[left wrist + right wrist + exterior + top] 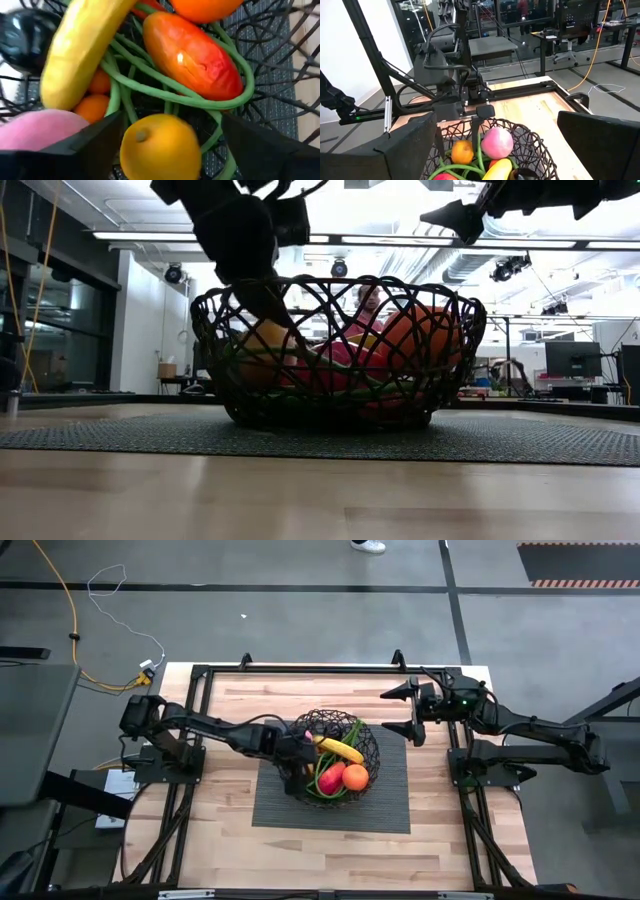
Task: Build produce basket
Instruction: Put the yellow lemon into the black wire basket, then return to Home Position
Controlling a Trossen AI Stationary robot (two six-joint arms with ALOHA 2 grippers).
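Between my left fingers (pixel 165 145) lies an orange (pixel 160 147), down in the basket (pixel 335 755). I fear that if I lift carelessly, a finger could catch the wire or the beans (pixel 165 90) and tip the basket. These fingers stand apart, holding nothing. Farther away, the right fingers (pixel 412 712) wait wide open over the tabletop (pixel 230 835).

Black wire basket (pixel 334 752), bright produce, pale wood table (pixel 220 830).
Criss-crossing black mesh on a dark grey ribbed mat (pixel 385 808) at the table's middle; yellow banana (pixel 80 47), red-orange pepper (pixel 192 55), long green beans (pixel 150 82), pink peach (pixel 497 142), oranges (pixel 355 777), glossy dark fruit (pixel 25 35).
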